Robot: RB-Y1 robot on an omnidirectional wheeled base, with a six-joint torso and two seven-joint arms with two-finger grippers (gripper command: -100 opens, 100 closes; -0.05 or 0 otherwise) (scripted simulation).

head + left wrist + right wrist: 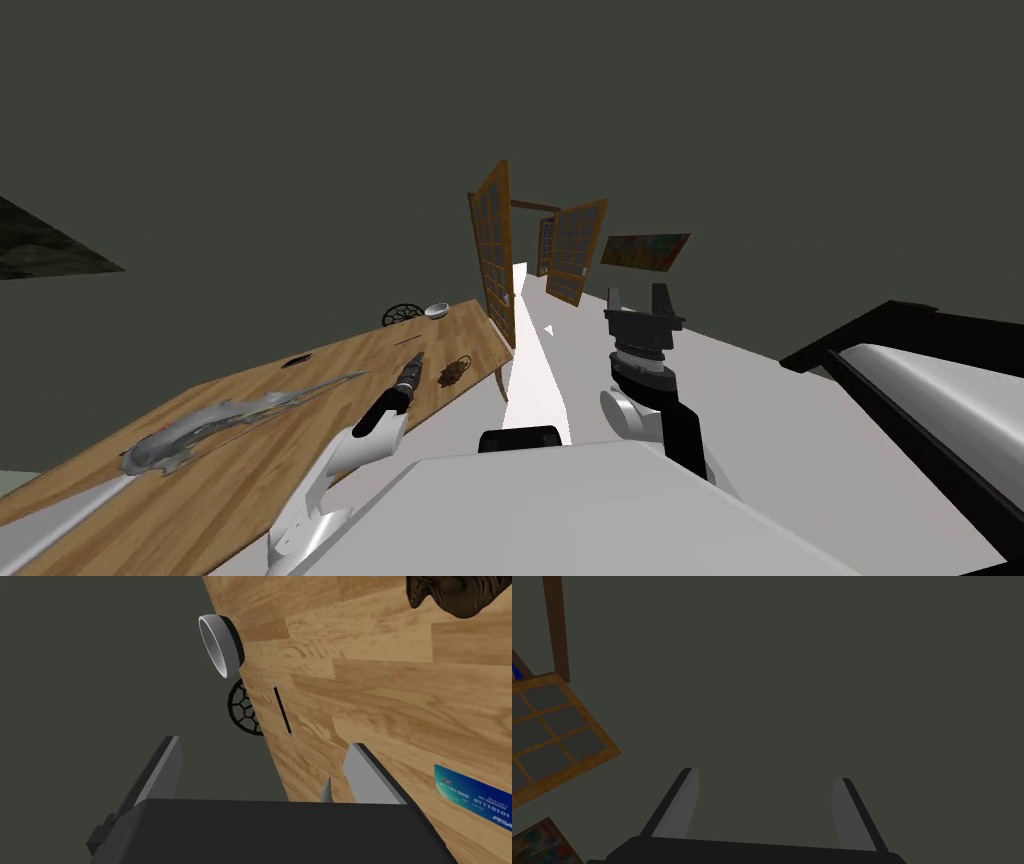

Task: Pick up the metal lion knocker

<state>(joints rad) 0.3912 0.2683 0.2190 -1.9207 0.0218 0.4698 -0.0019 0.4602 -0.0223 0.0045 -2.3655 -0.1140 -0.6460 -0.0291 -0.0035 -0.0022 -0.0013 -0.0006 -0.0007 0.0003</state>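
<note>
A blue card (472,796) lies flat on the wooden table (380,676), near one finger of the left gripper (262,742), as seen from the left wrist. White digits run across the card in one row — the first group reads "01101000". A second group begins "0111010" and is then cut off by the picture's edge. Below the digits, at the card's corner, stand larger slanted white letters, also cropped. They look like "PISA", but the first letters are uncertain. A small reddish mark sits above the first digits — too small to read.
</note>
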